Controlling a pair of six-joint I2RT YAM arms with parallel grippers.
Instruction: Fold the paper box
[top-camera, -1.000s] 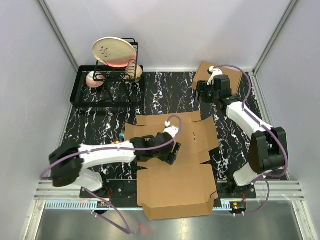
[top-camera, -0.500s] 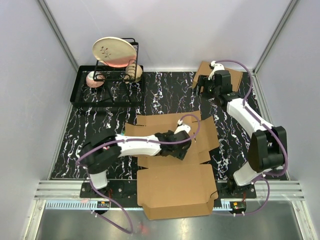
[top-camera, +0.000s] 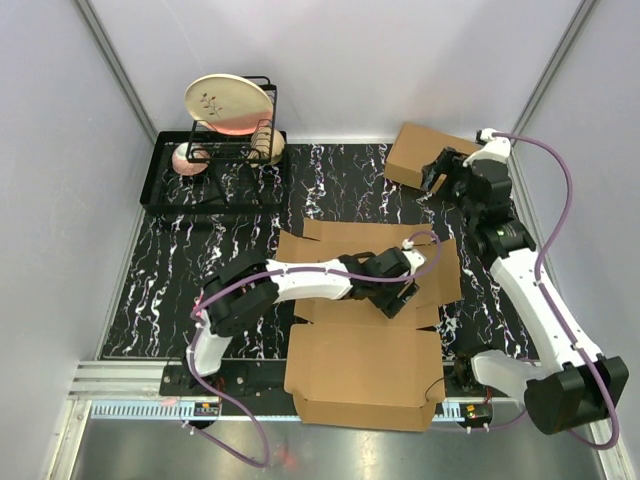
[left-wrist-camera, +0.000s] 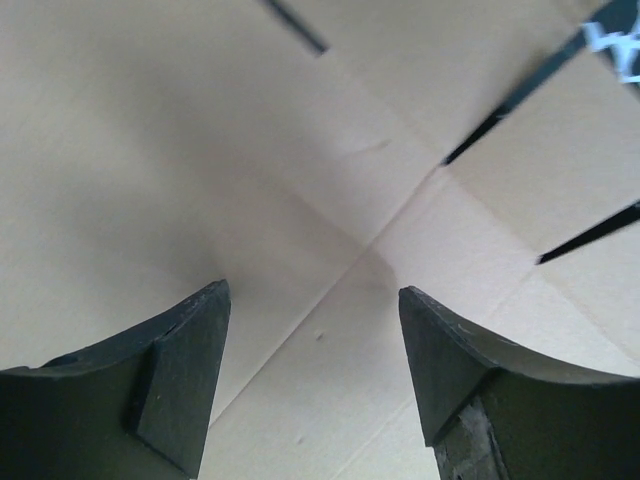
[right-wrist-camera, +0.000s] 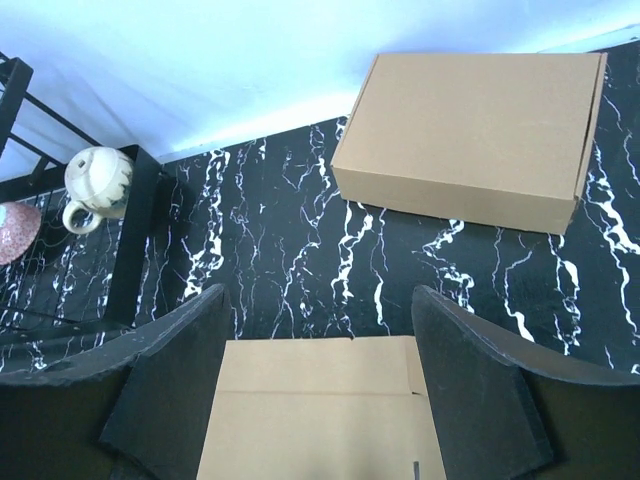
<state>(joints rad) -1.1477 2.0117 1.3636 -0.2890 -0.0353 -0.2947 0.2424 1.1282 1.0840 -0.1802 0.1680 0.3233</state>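
The paper box (top-camera: 360, 370) lies as a flat brown die-cut sheet on the black marbled table, its near panel reaching past the front edge. My left gripper (top-camera: 402, 297) presses low over the sheet's right middle, jaws open; in the left wrist view only cardboard (left-wrist-camera: 330, 180) with creases and slots shows between the open fingers (left-wrist-camera: 190, 380). My right gripper (top-camera: 433, 180) hovers open at the back right, above the table. In the right wrist view the sheet's far flap (right-wrist-camera: 320, 410) lies below the open gripper (right-wrist-camera: 318, 295), nothing held.
A made-up brown box (top-camera: 420, 150) (right-wrist-camera: 470, 135) sits at the back right corner. A black tray with a dish rack (top-camera: 215, 165), a large plate (top-camera: 228, 103) and a mug (right-wrist-camera: 98, 180) stands at the back left.
My left arm swept right across the sheet, which shifted right and turned slightly. My right arm drew back from the made-up box toward the right wall and rose.
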